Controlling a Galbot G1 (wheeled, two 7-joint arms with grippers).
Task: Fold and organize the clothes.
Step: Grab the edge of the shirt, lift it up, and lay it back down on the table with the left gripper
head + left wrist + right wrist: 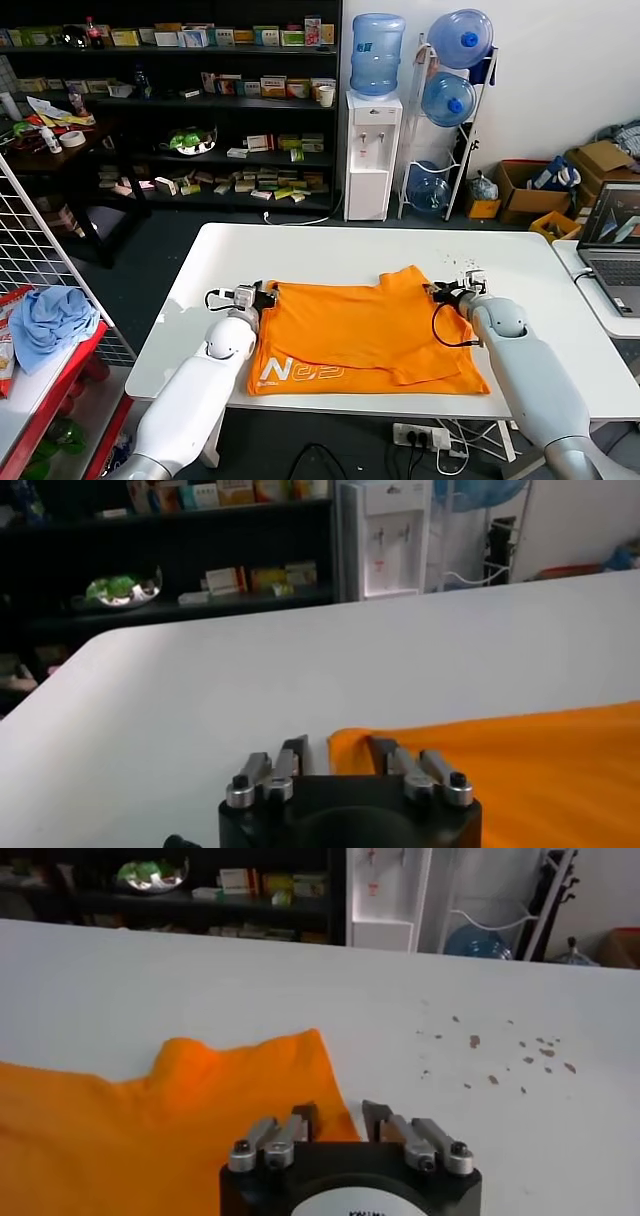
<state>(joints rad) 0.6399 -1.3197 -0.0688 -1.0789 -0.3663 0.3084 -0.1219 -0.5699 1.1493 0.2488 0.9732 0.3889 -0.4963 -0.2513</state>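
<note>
The white tabletop (330, 250) fills the middle of the head view. Your orange shirt (360, 335) lies flat on it, in the lower middle of the frame. It looks partly folded, with a flap laid over the right side. Its long side runs left to right across the frame. The white logo (300, 372) sits at the lower left, near the front edge.

Your left tool (262, 297) is at the shirt's upper left corner, fingers spread, with the orange edge just between them. Your right tool (447, 292) is at the upper right corner, fingers also spread, holding nothing yet.

I think you should pinch both corners at the same time. Lift evenly, so the cloth stays smooth and the fold lands straight.
</note>
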